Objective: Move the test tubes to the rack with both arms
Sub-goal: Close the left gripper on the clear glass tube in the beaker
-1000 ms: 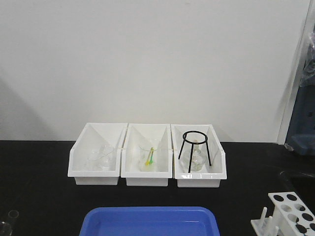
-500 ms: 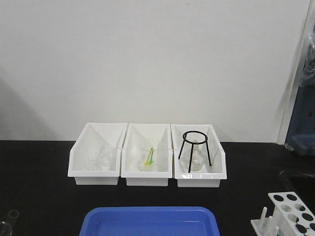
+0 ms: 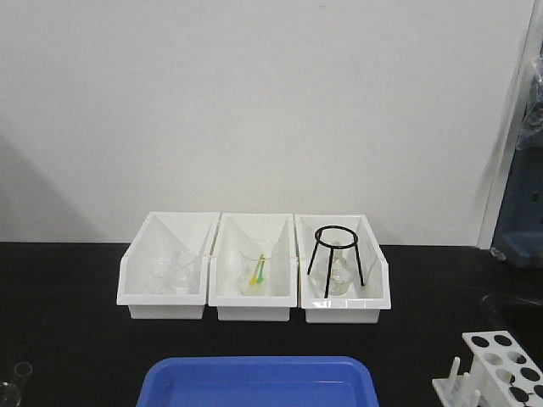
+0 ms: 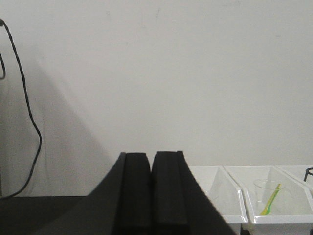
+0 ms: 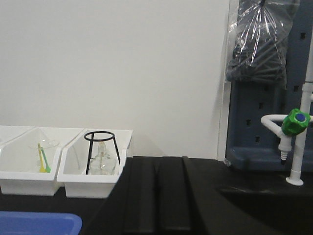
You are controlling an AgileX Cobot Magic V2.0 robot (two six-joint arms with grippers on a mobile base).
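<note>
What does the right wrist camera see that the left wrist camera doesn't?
Only the right wrist view shows the white tap with its green knob, the hanging plastic bag and a corner of the blue tray. Only the left wrist view shows a thin black cable hanging against the wall. Both show the white bin holding a beaker with yellow and green sticks. Each also shows its own closed fingers: the left end effector and the right end effector.

Three bins [image 3: 254, 312] in a row at the table's [image 3: 68, 339] rear; tripod [image 3: 336, 259] in the right bin; tray [image 3: 259, 368] before them; rack [image 3: 501, 365] front right; possibly glassware [image 3: 10, 392] front left.
</note>
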